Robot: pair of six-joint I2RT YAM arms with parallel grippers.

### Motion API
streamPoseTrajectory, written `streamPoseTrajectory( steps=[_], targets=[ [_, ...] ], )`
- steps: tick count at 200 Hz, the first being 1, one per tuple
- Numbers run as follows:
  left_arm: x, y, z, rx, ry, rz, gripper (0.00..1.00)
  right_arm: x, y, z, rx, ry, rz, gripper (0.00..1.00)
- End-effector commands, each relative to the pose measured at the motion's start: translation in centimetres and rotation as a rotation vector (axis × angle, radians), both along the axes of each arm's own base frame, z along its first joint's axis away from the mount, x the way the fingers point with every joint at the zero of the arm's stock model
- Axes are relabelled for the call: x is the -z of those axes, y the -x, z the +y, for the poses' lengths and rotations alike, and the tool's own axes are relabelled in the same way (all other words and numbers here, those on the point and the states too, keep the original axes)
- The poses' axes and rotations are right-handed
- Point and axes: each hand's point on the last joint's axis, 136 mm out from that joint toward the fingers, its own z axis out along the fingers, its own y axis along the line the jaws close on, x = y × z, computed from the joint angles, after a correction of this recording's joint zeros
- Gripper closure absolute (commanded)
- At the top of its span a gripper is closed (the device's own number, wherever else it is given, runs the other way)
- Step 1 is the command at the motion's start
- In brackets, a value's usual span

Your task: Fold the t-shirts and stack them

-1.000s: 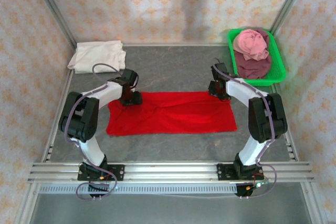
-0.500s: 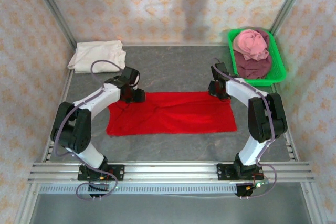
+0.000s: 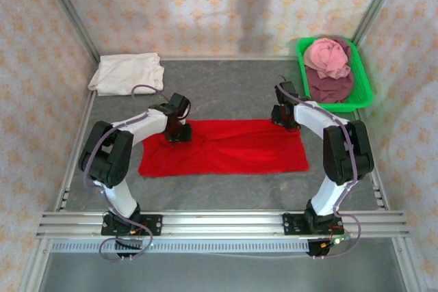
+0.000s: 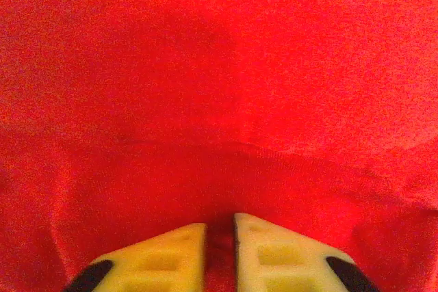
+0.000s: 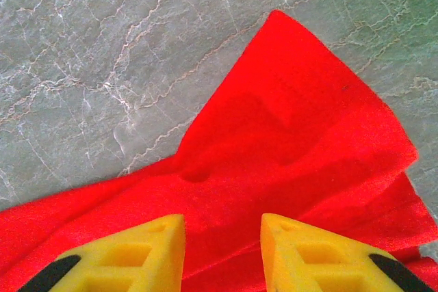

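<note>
Four t-shirts, one tray and two end effectors are what we count on the grey marbled surface [image 3: 233, 90].

Item 1: one bright red cloth t-shirt [image 3: 226, 147], lying flat as a long rectangle in the middle of the surface, between the two arms. This is the piece in work.

Item 2: one cream-white cloth t-shirt [image 3: 128, 73], lying as a compact bundle in the far left corner, well apart from the red one. We judge it already folded and the base of the stack.

Items 3 and 4: one pink t-shirt [image 3: 327, 56], crumpled on top of one dull maroon t-shirt [image 3: 330, 87], both inside the one green plastic tray [image 3: 340, 107] at the far right. Neither is folded yet.

Item 5: left end effector [image 4: 220, 227], set over the left part of the red shirt, in from its far edge. Its jaws are drawn narrow, with a thin ridge of red cloth pinched in the slit.

Item 6: right end effector [image 5: 222, 220], at the far right corner of the same shirt. Its jaws stand partway apart with red cloth in the gap, and we cannot tell whether they bear on it.

Step in hand, as we judge it: working with the left end at the cloth inside the red shirt's left part. The next move calls for the left end alone to move nearer, low over the shirt, while the right stays still, so the cloth does not skew.
</note>
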Motion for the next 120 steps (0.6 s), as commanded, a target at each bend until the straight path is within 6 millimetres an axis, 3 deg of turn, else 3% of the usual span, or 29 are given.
streamPoseTrajectory(
  steps=[1, 58, 120],
  targets=[
    [-1.6, 1.0, 0.6, -0.027, -0.048, -0.032, 1.0, -0.4, 0.3, -0.5, -0.003, 0.038, 0.001, 0.65],
    [-4.2, 3.7, 0.3, -0.14, -0.096, -0.155, 1.0, -0.2, 0.2, -0.5, -0.007, 0.041, 0.003, 0.65],
    [-4.2, 7.8, -2.2, -0.095, -0.094, -0.179, 1.0, 0.5, 0.2, -0.4, -0.012, 0.042, 0.013, 0.65]
  ],
)
